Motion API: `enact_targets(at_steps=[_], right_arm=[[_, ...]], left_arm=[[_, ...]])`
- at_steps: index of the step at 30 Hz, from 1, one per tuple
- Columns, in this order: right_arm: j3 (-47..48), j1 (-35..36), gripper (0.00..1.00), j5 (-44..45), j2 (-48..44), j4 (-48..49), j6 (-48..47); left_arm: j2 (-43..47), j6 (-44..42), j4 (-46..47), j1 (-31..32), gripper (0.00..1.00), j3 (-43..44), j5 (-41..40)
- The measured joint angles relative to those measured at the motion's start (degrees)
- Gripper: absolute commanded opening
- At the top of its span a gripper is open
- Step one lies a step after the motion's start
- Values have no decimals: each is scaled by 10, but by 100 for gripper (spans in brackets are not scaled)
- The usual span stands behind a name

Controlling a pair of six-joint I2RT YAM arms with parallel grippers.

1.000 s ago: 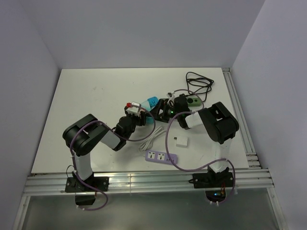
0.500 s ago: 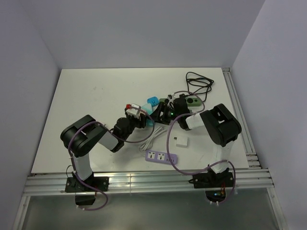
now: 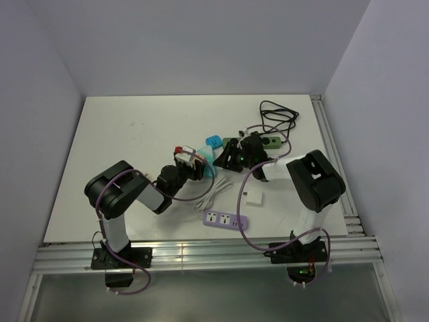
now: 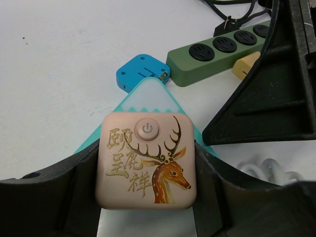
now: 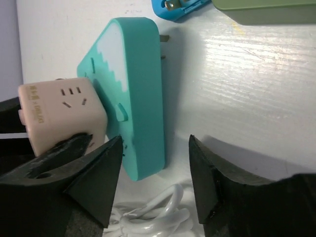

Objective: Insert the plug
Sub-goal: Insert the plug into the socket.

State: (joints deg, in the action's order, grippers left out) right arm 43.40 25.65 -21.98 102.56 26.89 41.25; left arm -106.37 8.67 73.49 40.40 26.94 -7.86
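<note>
Plug in question looks like the teal adapter (image 5: 140,98), the triangular one with a pink cube (image 4: 147,160) sitting on its front face. It's around the middle of the desk (image 3: 120,134), slightly toward the far right. Its long axis runs from the wide end up to the pointed tip. That tip aims at the closest end of the green power strip (image 4: 217,54), with a blue plug (image 4: 139,71) lying just between them. The prongs stick out of the back face near the tip, pointing away from the cube. They don't look lined up with the strip's sockets yet, imo.

The left gripper (image 3: 188,159) is clamped on the pink cube from both sides, with its arm folded low and reaching in from the near left. The right gripper (image 5: 155,142) comes in from the opposite side and straddles the adapter's wide end. Its fingers are spread: one is right against the body, but bare desk shows beside the other, so no real grip there. The right arm is nearer the strip.
</note>
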Motion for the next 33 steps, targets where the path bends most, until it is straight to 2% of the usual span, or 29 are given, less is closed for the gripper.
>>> enact_targets(at_steps=[2,3,5,6,11,18,28,33], right_arm=[[0,0,49,5,-12,-14,-6],[0,0,39,7,-21,-22,-8],[2,0,30,9,-42,-34,-15],[6,0,23,9,-51,-40,-18],[56,0,2,-21,-65,-52,-26],[112,5,0,-76,-59,-53,-21],[133,38,0,-85,-64,-73,-32],[133,46,0,-89,3,-48,-31]], left_arm=[[-2,0,5,0,0,-1,2],[-3,0,8,0,0,-1,4],[-4,0,9,0,0,-1,5],[-4,0,9,0,0,-1,5],[-4,-2,10,0,0,-2,6],[-4,-5,11,10,0,-2,-1],[-4,-4,11,15,0,-2,-6],[-5,-4,11,16,0,-2,-6]])
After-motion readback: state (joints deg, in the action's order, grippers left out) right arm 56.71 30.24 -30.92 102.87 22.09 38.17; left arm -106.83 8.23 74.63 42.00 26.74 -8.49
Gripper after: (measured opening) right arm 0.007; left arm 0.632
